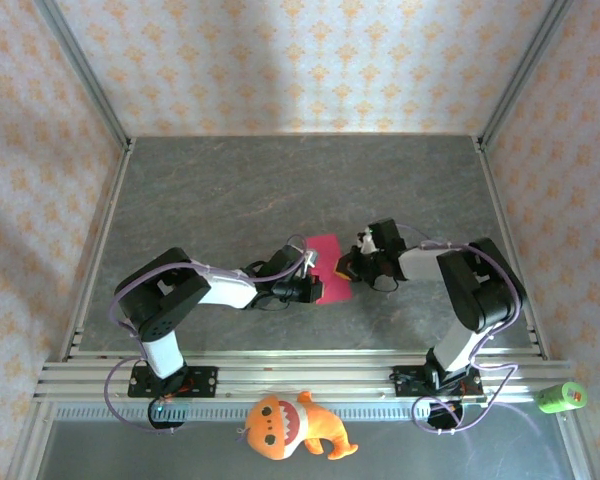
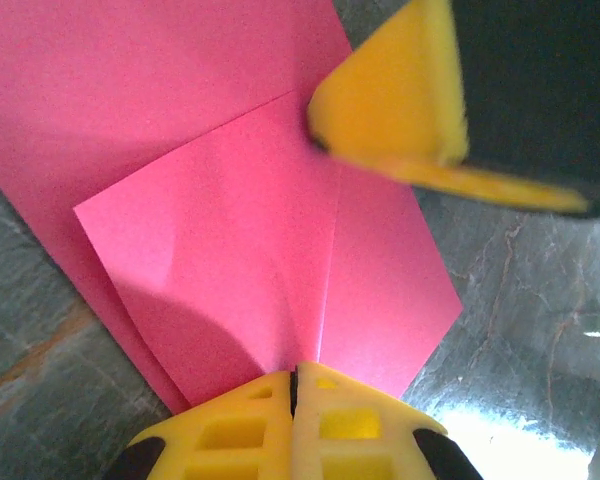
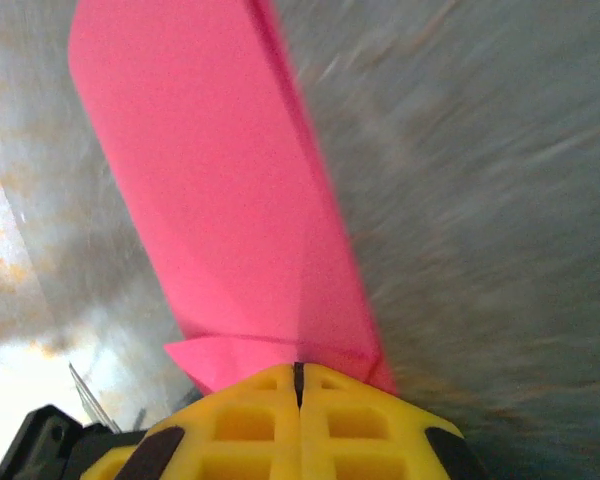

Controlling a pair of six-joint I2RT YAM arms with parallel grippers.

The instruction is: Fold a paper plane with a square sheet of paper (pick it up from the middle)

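The square sheet of paper point(image 1: 328, 254) is magenta-pink and partly folded, lying mid-table between both arms. In the left wrist view the sheet point(image 2: 230, 230) shows a folded flap with a centre crease running straight into my left gripper point(image 2: 295, 378), whose jaws are shut on the near edge. My right gripper point(image 3: 300, 372) is shut on one end of the sheet point(image 3: 220, 200), which looks narrow from there and stays sharp against a blurred table. From above, the left gripper point(image 1: 308, 283) is at the paper's left edge and the right gripper point(image 1: 345, 268) at its right. A right fingertip point(image 2: 390, 100) touches the right edge.
An orange plush toy point(image 1: 290, 425) lies in front of the aluminium rail point(image 1: 300, 372) between the arm bases. A green cylinder point(image 1: 562, 397) rests at the near right. Frame posts and patterned walls bound the grey table point(image 1: 230, 190).
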